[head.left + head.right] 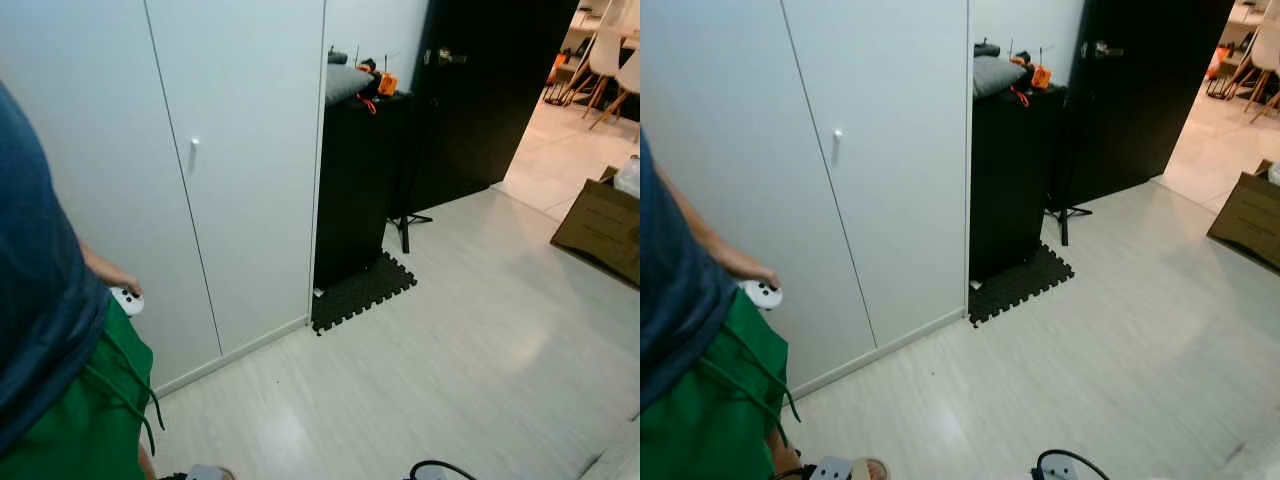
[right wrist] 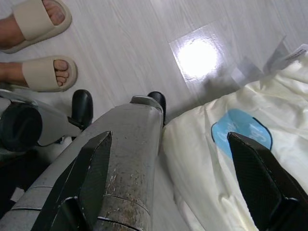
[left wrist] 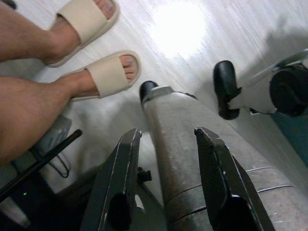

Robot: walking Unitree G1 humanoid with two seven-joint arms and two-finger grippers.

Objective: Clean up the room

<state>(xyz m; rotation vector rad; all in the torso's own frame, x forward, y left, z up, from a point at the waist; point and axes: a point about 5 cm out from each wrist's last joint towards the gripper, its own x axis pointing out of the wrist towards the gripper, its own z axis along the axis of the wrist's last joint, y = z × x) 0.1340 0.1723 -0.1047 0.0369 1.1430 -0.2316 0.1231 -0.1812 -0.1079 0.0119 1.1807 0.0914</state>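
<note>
Beside the white wardrobe (image 1: pixel 200 170), a person in green shorts (image 1: pixel 70 420) holding a white controller (image 1: pixel 128 299), left gripper (image 3: pixel 168 144) and right gripper (image 2: pixel 168 149) both hanging with fingers spread, empty, cream bedding (image 2: pixel 240 159) on pale floor (image 1: pixel 450 340), black cabinet (image 1: pixel 355 190), cardboard box (image 1: pixel 603 228).

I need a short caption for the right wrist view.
Open right gripper hanging above pale floor, beside cream bedding and sandalled feet.

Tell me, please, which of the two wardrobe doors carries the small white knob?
The right-hand wardrobe door, the one beside the black cabinet, carries the knob near its left edge; the left-hand door is plain.
</note>
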